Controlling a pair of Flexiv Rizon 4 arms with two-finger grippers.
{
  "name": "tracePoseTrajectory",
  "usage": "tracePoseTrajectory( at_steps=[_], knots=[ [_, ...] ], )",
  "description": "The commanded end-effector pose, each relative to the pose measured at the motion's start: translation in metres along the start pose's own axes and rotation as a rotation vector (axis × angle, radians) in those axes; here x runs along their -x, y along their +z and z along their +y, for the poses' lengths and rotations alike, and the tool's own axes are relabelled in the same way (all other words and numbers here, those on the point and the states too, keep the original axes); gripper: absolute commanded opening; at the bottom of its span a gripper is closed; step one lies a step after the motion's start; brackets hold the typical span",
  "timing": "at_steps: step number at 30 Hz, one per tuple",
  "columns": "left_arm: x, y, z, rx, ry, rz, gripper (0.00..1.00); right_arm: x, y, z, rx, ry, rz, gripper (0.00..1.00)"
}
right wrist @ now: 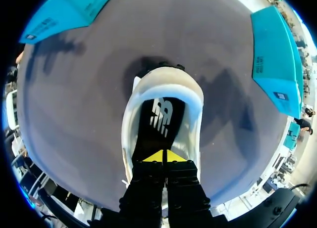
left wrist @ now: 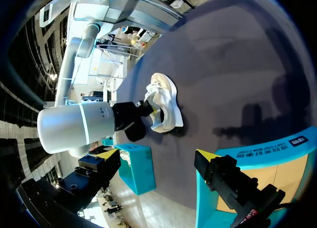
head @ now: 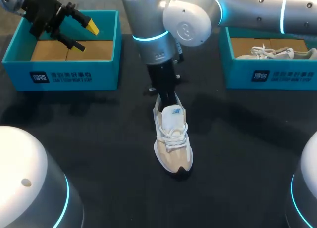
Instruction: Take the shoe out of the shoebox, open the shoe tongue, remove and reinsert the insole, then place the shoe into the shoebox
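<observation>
Presses right fingers (right wrist: 153,157) together at insole (right wrist: 159,116) near tongue inside sneaker (head: 173,149); grip unclear. Points along sneaker's long axis, toe ahead. Holds left fingers (head: 91,26) spread, empty, over shoebox (head: 64,74).

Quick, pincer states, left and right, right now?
Left pincer: open, empty, over the left shoebox.
Right pincer: shut, tips inside the shoe at the insole; a grip on it cannot be told.
</observation>
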State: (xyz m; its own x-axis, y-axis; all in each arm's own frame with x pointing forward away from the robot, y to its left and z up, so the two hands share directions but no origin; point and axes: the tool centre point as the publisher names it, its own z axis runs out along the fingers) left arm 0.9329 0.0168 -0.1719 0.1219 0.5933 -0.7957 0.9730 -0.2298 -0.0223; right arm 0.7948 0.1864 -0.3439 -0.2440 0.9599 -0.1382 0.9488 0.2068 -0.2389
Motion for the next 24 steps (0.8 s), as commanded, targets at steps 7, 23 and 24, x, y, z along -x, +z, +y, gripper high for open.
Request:
tracePoseTrajectory(
  at_steps=[7,23,24],
  knots=[
    [0.000,-0.001,0.000,-0.002,0.001,0.003,1.00,-0.001,0.001,-0.009,-0.027,-0.015,0.006,0.00],
    [0.000,-0.001,0.000,-0.002,0.001,0.003,1.00,-0.005,0.012,-0.008,-0.075,-0.014,0.021,0.50],
    [0.000,-0.001,0.000,-0.002,0.001,0.003,1.00,-0.005,0.012,-0.008,-0.075,-0.014,0.020,0.50]
  ],
)
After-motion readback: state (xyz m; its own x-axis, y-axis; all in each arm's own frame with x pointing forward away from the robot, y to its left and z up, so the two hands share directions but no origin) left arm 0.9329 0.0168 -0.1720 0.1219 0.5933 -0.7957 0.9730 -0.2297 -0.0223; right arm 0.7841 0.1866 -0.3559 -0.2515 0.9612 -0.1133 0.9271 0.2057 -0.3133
